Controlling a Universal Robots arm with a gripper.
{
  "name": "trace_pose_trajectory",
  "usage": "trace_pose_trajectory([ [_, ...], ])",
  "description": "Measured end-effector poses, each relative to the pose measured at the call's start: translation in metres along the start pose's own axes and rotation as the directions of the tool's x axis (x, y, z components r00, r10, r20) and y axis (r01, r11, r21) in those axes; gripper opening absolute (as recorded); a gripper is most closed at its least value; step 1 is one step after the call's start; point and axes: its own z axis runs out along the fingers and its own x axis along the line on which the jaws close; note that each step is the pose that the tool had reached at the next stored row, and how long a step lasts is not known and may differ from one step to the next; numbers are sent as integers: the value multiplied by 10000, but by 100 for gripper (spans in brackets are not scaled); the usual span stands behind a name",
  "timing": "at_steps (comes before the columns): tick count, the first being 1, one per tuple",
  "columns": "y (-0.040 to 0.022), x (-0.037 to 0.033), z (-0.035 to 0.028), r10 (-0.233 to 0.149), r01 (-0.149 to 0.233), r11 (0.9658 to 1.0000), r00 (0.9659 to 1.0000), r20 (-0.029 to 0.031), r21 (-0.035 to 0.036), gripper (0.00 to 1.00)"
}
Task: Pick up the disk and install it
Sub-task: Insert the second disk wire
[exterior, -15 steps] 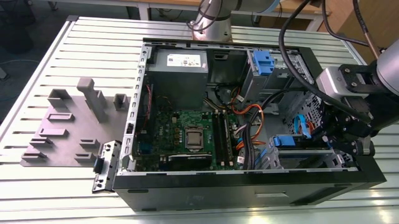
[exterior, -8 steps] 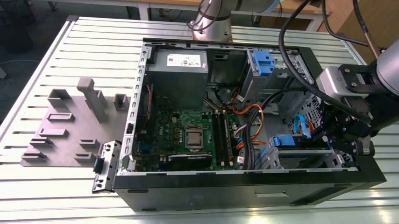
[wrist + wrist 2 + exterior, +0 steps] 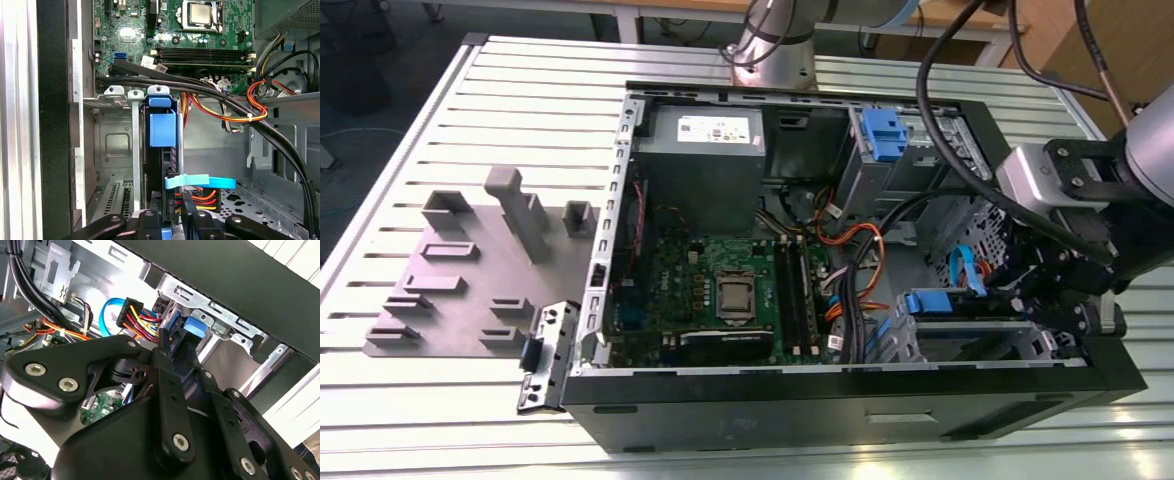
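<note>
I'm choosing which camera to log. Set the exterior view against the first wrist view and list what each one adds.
Exterior view alone: the grey fixture block on the slatted table, the whole open computer case, the grey power supply, and the robot arm reaching in at the exterior view's right.

First wrist view alone: the disk in its blue carrier, seen close, standing in the metal drive cage.

Both: the green motherboard and orange cables.
</note>
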Motion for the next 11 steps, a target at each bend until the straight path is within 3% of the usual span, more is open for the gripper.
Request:
trace_pose_trajectory([
  [11,-2,-29,-227,0,0,10000,10000,4,0,30],
])
